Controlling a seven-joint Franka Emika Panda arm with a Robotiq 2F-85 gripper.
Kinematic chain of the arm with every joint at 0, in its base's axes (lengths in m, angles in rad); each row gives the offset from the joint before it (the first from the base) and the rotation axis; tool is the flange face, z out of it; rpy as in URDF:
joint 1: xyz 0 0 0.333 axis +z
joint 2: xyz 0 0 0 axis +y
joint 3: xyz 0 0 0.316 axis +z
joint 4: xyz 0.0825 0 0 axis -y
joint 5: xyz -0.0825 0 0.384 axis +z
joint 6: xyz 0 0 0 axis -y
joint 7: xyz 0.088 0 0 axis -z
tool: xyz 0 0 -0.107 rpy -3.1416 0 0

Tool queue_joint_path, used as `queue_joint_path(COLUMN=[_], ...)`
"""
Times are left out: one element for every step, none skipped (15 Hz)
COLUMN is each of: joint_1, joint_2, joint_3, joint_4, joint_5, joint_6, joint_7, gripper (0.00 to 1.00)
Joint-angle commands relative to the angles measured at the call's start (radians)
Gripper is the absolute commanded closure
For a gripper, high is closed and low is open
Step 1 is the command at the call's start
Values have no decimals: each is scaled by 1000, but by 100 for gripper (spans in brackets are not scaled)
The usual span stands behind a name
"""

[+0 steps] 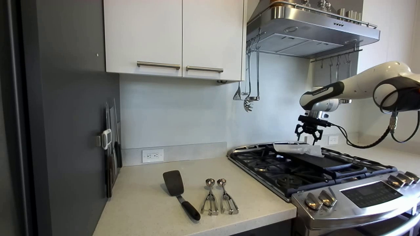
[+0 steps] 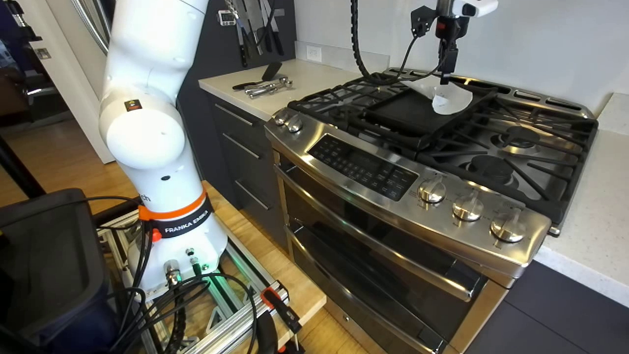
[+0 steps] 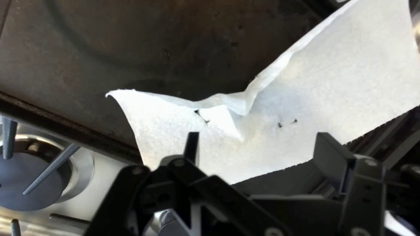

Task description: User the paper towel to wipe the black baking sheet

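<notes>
The paper towel is a white, creased sheet with a few small dark marks, and it lies on the black baking sheet on the stove. The paper towel shows in both exterior views point(image 1: 303, 149) point(image 2: 451, 100) and in the wrist view point(image 3: 295, 88). The black baking sheet shows in both exterior views point(image 1: 323, 163) point(image 2: 400, 115) and looks worn and brownish in the wrist view point(image 3: 147, 49); the towel covers part of it. My gripper point(image 1: 306, 141) point(image 2: 444, 80) point(image 3: 258, 134) is open and empty, pointing down over the towel. I cannot tell whether its fingertips touch the paper.
Black stove grates point(image 1: 262, 164) point(image 2: 535, 132) surround the baking sheet. Metal knobs point(image 2: 468, 206) line the stove front. A black spatula point(image 1: 174, 183) and two metal scoops point(image 1: 210, 200) lie on the counter point(image 1: 141, 203). A range hood point(image 1: 311, 29) hangs above the stove, with the wall behind.
</notes>
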Motion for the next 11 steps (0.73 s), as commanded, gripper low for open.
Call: queue_joint_path(joint_1=[-18,-19,-20,-16,-11,-6,-3,-2,-2,-2,-1], joint_2=[-50,-66,-85,-105,-127,-155,-88,-105,-118,-128,-132], joint_3=[15,17,21,21,19,19,9,11,13,13,14], joint_4=[-13,-19,-30,-41,-52,-76,-5,-13,-19,-27,-34], joint_5=[27,32,40,39,33,30,17,17,17,17,17], joint_6=[-82,-106,-122,-138,-152,-144,-134,-136,-138,-138,-138], joint_7=[-56,-76,-99,-121,-139,-158,-114,-127,-134,-138,-140], gripper=[0,0,0,0,0,0,0,0,0,0,0])
